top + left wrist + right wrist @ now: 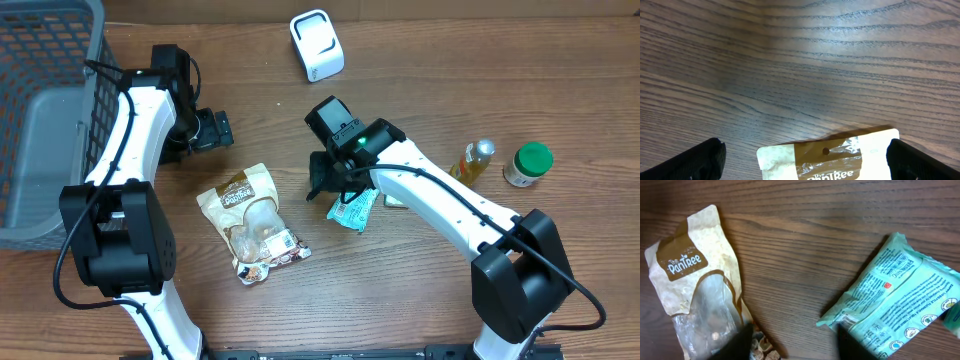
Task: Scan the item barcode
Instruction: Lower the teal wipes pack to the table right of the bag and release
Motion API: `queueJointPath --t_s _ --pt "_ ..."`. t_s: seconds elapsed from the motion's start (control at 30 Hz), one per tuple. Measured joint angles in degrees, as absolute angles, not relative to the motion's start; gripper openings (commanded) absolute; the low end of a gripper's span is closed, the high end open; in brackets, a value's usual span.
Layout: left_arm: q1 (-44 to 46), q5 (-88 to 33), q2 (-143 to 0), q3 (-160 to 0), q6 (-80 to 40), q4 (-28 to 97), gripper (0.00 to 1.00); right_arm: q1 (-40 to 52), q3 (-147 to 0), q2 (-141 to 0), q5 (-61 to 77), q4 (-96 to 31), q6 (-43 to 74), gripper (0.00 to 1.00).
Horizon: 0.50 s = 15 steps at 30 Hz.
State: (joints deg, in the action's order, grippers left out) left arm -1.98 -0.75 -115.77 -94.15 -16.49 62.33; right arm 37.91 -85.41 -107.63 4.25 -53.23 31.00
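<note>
While the right claw (327, 186) is hovering at the left end of the teal packet (352, 209), its jaws are standing partway apart; cannot tell if they are pinching it. The teal packet is lying flat on the desk (420, 60), its corner sitting right at one dark finger (844, 342) in the right wrist view. A tan Pantree pouch (252, 222) is lying left of the packet, apart from it. A white scanner (317, 45) is sitting well beyond the packet. The left claw (214, 129) is gaping wide, farther left of the packet, holding nothing.
</note>
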Motion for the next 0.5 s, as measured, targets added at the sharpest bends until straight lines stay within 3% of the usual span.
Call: queueJointPath --t_s 0.13,0.23,0.5 --pt "-2.0 -0.8 -115.8 -94.1 -16.5 62.3 0.99 37.9 -83.8 -107.6 4.3 -49.6 31.6 0.14" --pt "-2.0 -0.8 -115.8 -94.1 -16.5 62.3 0.99 37.9 -80.5 -107.6 4.2 -45.9 31.4 0.04" --pt "-2.0 -0.8 -115.8 -94.1 -16.5 62.3 1.0 37.4 -70.1 -107.6 0.5 -38.0 35.5 0.04"
